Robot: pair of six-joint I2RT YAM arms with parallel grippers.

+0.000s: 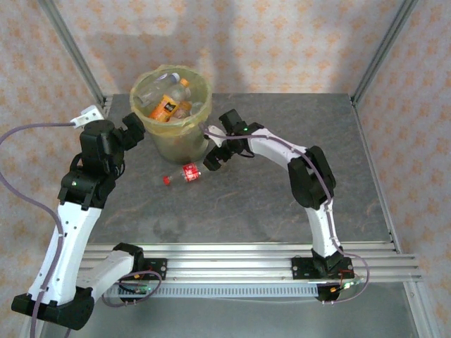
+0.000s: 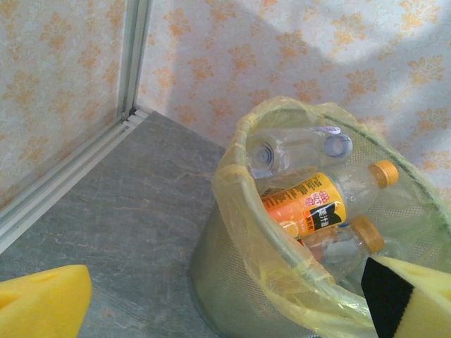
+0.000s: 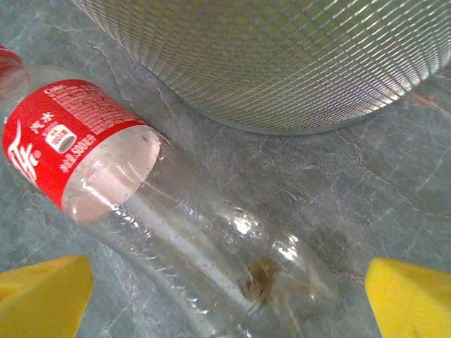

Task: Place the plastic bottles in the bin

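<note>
R pincer (image 3: 227, 299): mine, spread wide, pinching nothing; low over a red-label bottle (image 3: 162, 211).
L pincer (image 2: 225, 303): spread too, empty, up by the bin (image 2: 236, 169) rim.
Done: several bottles (image 2: 303, 204) lie in bin; most of job, I'd judge.
Left: that one bottle, on its side on bench (image 1: 268, 211), just beside bin foot.
Room: bin wall close behind bottle; bench open to my right & nearer me, till rail (image 1: 246, 257) at near edge.

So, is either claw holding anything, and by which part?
Nothing is held. Both are open: the right claw is over the red-label bottle lying by the bin, and the left claw is beside the bin's rim.
</note>
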